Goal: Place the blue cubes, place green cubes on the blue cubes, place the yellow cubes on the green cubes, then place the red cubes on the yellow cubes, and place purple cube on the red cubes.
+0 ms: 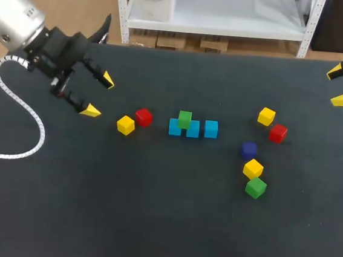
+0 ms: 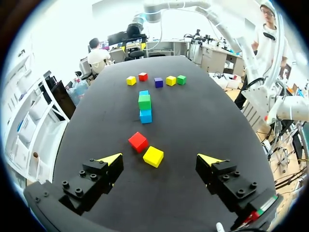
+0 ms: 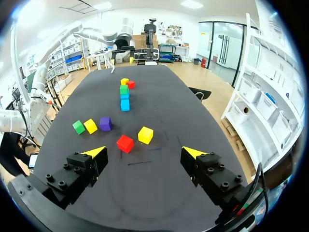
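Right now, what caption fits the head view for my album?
One green cube sits on the blue cubes; both arms' jaws hang open.

The right gripper [image 3: 144, 152] hangs over the dark table [image 3: 183, 111] with its two yellow-tipped fingers spread wide and nothing between them. Just ahead of it lie a red cube [image 3: 125, 143] and a yellow cube [image 3: 145, 135], close together but not touching. Farther out, on the red one's side, a purple cube [image 3: 105, 123], a second yellow cube [image 3: 90, 125] and a green cube [image 3: 78, 127] sit in a close row. Beyond them a short line of blue cubes [image 3: 125, 104] runs away from the gripper with another green cube [image 3: 124, 89] on top, and a far yellow cube [image 3: 124, 81] and a far red cube [image 3: 131, 84] lie just past it.
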Motion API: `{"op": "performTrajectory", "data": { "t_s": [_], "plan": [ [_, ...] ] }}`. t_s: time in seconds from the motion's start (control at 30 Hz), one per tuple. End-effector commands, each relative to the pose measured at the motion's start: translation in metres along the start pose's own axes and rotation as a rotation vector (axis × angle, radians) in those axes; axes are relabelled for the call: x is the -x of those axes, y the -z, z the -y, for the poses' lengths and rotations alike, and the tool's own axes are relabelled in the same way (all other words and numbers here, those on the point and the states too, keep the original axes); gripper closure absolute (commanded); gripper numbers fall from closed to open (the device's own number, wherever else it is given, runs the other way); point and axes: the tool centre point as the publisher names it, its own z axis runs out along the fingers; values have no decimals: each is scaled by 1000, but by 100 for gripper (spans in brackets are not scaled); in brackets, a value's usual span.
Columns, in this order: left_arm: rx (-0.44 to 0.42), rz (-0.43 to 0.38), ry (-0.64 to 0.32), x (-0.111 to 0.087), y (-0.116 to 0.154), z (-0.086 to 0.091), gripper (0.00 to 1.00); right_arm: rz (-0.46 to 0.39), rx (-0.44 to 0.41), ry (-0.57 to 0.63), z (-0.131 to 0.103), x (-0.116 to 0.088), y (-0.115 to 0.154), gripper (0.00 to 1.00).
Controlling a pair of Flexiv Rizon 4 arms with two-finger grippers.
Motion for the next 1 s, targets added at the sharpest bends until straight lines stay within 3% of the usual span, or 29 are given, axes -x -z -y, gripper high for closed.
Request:
{"op": "performTrajectory", "data": {
  "t_s": [0.03,0.2,0.23,0.3,0.53,0.73,0.83,1.0],
  "plan": [
    [-7,-2,0,0,-1,-3,0,1,-1,1,0,0,0,0],
    [-7,-2,0,0,-1,-3,0,1,-1,1,0,0,0,0],
    [-7,-2,0,0,-1,-3,0,2,11,70,-4,4,2,0],
    [-7,-2,0,0,-1,-3,0,-83,72,210,-16,14,-1,0],
    [-7,-2,0,0,-1,-3,0,-59,283,554,-74,33,-18,0],
    [-7,-2,0,0,-1,-3,0,33,471,735,-123,29,-46,0],
    [-7,-2,0,0,-1,-3,0,49,530,785,-143,20,-66,0],
    [-7,-2,0,0,-1,-3,0,88,560,789,-166,9,-98,0]
  ]
}}
